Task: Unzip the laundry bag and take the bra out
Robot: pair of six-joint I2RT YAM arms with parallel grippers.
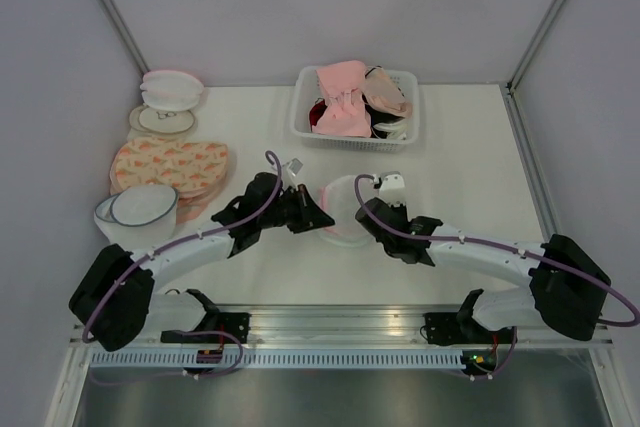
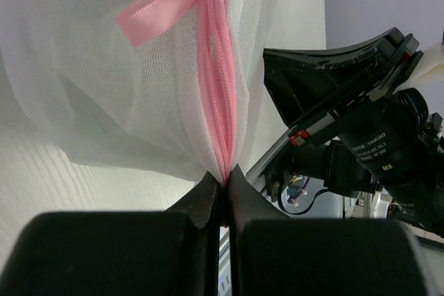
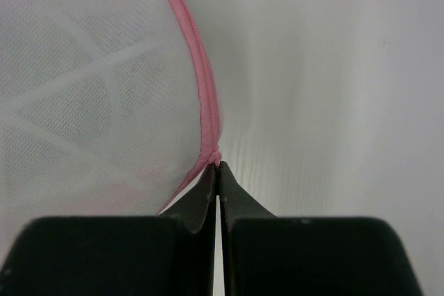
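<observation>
Laundry bag (image 1: 343, 209) lies before basket (image 1: 300, 112)

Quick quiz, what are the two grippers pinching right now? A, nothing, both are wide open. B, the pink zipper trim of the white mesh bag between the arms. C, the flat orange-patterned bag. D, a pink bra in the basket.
B: in the wrist views, the left gripper and the right gripper are each shut on the pink zipper trim of the laundry bag.
</observation>
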